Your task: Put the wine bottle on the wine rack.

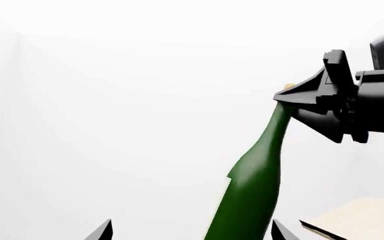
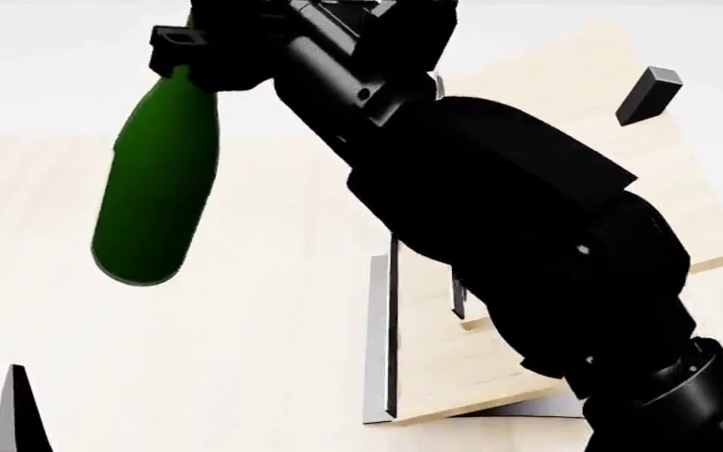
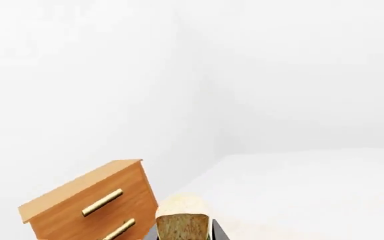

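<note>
wine bottle (image 2: pixel 154 202) aloft, hanging tilted by its neck, left of the wine rack (image 2: pixel 563 141); right gripper (image 1: pixel 299 97) clamped on the cork end; left gripper's fingers barely visible, can't tell; lifted, racking still to do

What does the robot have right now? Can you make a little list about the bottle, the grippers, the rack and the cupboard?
bottle: the wine bottle is dark green, lifted in the air and tilted
who holds it: the right gripper is shut on its neck, near the cork
left gripper: the left gripper is below the bottle, with only its fingertips showing; open or shut cannot be told
rack: the wine rack has slanted light-wood boards and sits to the right of the bottle in the head view
bottle on rack: not yet
cupboard: a brown cabinet with pale bar handles
</note>
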### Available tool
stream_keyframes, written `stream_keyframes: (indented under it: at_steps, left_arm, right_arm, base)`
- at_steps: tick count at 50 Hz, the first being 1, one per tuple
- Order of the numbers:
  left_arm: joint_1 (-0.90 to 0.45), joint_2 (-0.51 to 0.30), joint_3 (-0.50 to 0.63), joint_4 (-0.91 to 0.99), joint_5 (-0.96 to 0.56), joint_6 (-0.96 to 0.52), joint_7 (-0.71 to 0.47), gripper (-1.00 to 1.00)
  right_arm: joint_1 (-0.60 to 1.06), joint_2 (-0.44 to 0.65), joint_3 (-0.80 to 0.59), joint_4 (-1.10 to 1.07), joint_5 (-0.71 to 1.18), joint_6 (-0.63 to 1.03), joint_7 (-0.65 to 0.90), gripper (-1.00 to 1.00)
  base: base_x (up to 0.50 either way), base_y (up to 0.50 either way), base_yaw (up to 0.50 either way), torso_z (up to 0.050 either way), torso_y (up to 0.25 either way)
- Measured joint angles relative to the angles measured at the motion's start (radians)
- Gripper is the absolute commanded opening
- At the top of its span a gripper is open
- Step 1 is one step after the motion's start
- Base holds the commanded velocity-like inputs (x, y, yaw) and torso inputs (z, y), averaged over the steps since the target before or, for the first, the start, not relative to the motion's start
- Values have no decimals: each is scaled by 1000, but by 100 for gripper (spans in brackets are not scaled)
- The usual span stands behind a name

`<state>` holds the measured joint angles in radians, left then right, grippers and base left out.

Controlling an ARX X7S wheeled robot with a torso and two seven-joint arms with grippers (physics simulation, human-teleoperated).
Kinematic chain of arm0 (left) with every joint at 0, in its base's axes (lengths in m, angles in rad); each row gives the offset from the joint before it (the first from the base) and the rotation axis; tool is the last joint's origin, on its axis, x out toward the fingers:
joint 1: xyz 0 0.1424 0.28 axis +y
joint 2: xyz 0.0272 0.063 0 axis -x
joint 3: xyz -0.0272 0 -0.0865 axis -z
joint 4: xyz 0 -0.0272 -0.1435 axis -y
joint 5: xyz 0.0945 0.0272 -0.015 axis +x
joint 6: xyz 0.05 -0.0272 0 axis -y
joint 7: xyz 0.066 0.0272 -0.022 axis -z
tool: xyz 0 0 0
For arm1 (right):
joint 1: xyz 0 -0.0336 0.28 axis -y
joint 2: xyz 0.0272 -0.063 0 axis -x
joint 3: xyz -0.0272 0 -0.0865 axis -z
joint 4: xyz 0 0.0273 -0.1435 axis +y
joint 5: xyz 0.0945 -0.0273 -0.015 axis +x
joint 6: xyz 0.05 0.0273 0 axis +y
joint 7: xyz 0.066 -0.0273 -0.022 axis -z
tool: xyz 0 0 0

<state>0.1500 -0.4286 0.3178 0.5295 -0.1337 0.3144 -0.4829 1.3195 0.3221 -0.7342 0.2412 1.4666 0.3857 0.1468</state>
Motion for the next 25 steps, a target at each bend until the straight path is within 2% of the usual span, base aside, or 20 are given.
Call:
stream_keyframes:
  at_steps: [25]
  left_arm:
    - [-3, -4, 4, 0, -3, -1, -5, 100]
  right_arm:
    - [-50, 133, 267, 61, 236, -108, 191, -100]
  base:
    - [0, 0, 0, 0, 1]
